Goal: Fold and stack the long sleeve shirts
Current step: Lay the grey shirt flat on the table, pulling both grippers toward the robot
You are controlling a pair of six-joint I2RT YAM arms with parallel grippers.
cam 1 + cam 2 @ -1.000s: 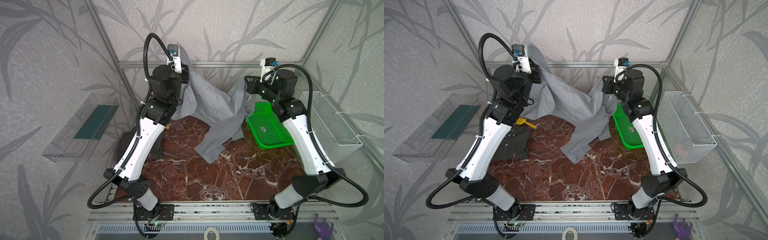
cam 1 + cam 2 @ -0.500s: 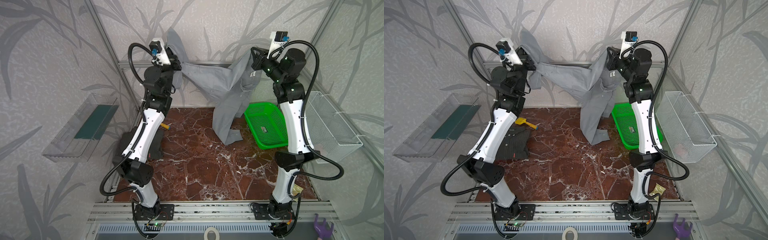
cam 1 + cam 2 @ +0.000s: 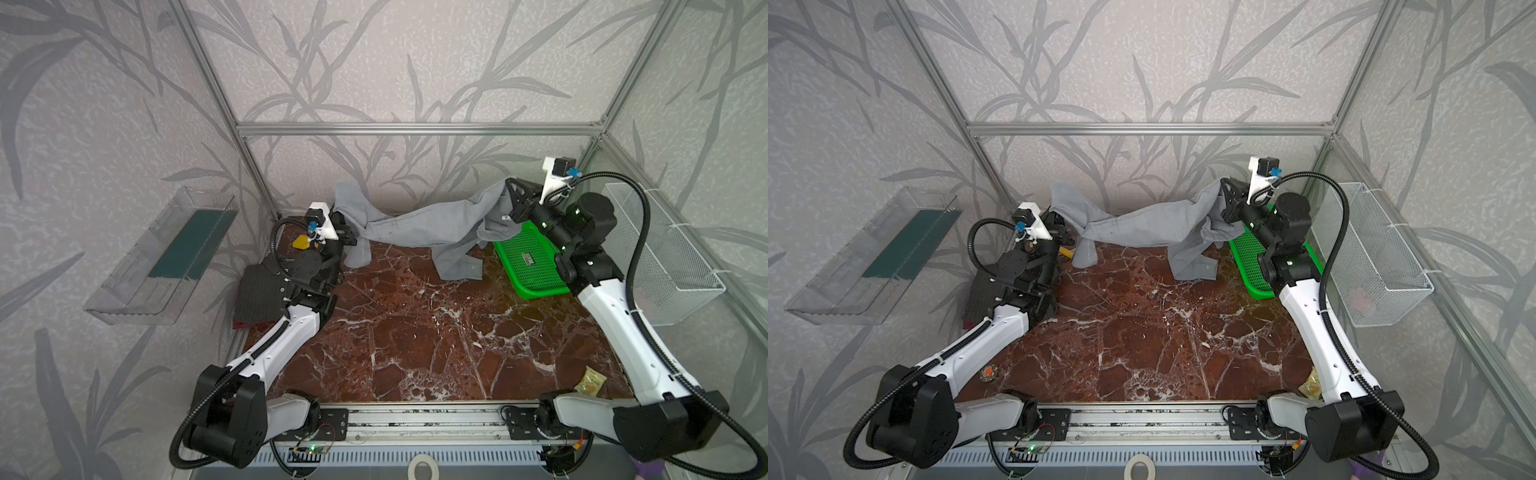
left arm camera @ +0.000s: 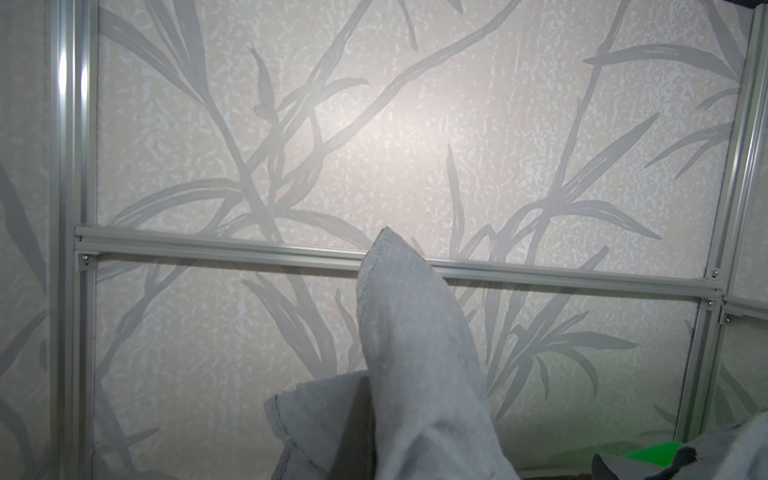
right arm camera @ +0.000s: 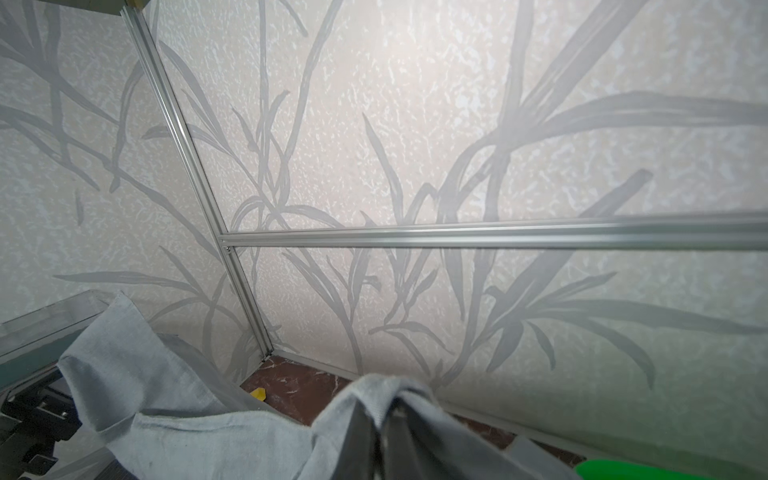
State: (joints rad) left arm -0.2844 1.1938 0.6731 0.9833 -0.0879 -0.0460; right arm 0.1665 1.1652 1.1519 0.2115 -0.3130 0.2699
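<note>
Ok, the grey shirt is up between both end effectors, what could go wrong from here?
1. The grey shirt sags bunched between the left end effector and right end effector, so it may land creased.
2. Its drooping part hangs at the green basket corner and could snag or drag it.

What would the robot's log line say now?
left tool: shut on grey shirt | right tool: shut on grey shirt | shirt: hung between both, end touching table | fold: not done
</note>
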